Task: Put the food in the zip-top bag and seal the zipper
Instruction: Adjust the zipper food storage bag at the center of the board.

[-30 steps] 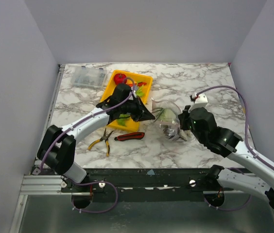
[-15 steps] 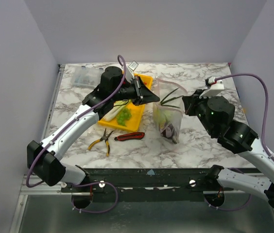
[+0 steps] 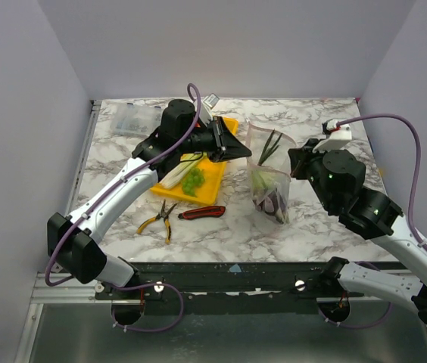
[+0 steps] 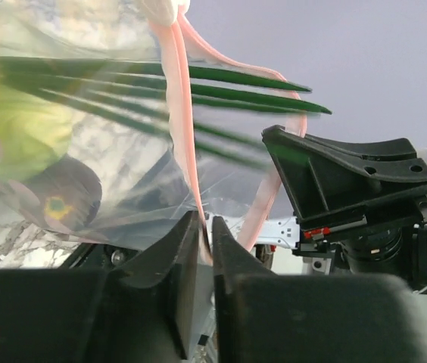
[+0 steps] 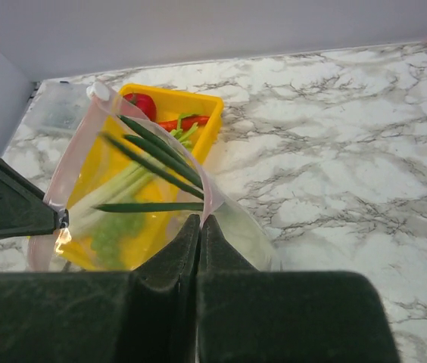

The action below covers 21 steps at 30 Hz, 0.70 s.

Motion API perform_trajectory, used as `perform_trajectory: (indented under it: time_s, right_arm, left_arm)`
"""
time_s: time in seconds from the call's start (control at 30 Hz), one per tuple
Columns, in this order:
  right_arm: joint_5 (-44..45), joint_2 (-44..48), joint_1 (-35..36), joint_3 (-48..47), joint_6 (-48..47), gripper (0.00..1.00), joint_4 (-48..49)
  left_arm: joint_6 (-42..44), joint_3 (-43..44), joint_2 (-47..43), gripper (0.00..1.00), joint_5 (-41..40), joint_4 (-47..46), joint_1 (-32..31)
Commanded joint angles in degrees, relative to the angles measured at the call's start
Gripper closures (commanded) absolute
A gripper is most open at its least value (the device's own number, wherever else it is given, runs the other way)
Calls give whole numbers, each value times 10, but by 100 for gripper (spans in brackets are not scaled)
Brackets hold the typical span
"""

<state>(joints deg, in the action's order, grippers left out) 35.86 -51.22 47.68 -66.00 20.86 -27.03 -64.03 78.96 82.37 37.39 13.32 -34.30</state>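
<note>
Both grippers hold the zip-top bag [image 3: 271, 181] up off the table, hanging between them with its mouth upward. My left gripper [image 3: 245, 153] is shut on the pink zipper [image 4: 177, 98] at the bag's left side, and in the left wrist view [image 4: 205, 227] the strip runs between its fingers. My right gripper [image 3: 294, 171] is shut on the zipper's right end [image 5: 207, 198]. Inside the bag are a leek with green leaves [image 3: 268, 147] sticking out of the mouth, a purple eggplant [image 3: 271, 203] and a green cabbage [image 4: 13, 128]. Grapes [image 3: 193, 181], a tomato [image 5: 144, 103] and a carrot [image 5: 179, 122] lie in the yellow tray [image 3: 212, 193].
Yellow-handled pliers [image 3: 160, 219] and a red-black utility knife [image 3: 202, 212] lie in front of the tray. A clear hard box [image 3: 134, 118] stands at the back left. A pale stalk [image 3: 173, 175] lies in the tray. Marble table extends to the right of the bag.
Both arms have lifted the bag from lying on the table to hanging upright. Over the last half second it moved slightly right and the leaves stand more upright.
</note>
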Motion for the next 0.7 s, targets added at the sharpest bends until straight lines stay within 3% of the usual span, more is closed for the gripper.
perform_trajectory:
  time_s: [0.0,0.37,0.67]
  right_arm:
    - [42,11,0,4,-14,100,31]
    - [48,2,0,2,-30,100,29]
    - [74,-7,0,9,-71,100,23]
  left_arm:
    - [18,6,1,78,24,-14,2]
    - [199,-32,-101,32,-58,114,37]
    - [287,-103,-189,26,-101,195,77]
